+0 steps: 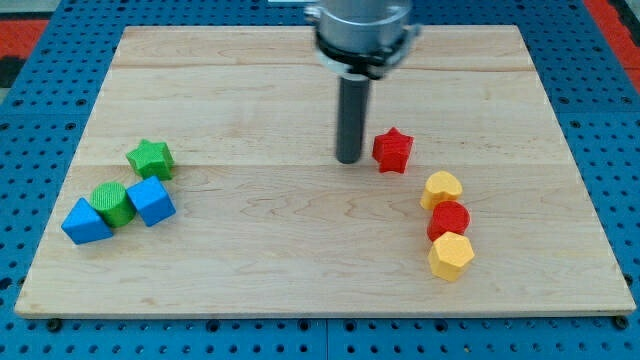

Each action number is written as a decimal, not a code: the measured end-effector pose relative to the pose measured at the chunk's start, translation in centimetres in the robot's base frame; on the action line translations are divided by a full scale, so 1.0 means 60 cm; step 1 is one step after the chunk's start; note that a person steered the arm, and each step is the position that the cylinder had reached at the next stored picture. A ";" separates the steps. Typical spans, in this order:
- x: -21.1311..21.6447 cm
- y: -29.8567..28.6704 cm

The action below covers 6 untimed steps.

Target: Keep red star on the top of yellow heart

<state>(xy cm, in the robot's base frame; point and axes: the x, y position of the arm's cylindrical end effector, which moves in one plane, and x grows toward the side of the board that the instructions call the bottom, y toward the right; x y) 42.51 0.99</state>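
Observation:
The red star (pixel 393 150) lies on the wooden board right of centre. The yellow heart (pixel 441 188) lies below and to the right of it, a small gap apart. My tip (pixel 349 158) stands just left of the red star, close to it, with a narrow gap showing. A red round block (pixel 449 220) touches the heart from below, and a yellow hexagon (pixel 451 256) sits under that.
At the view's left a green star (pixel 150 158), a green cylinder (pixel 112 202), a blue cube (pixel 151 201) and a blue wedge-like block (pixel 86 221) are clustered. The wooden board (pixel 300 260) lies on a blue pegboard (pixel 40 120).

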 end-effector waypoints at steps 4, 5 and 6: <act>0.018 0.124; 0.016 0.131; 0.011 0.147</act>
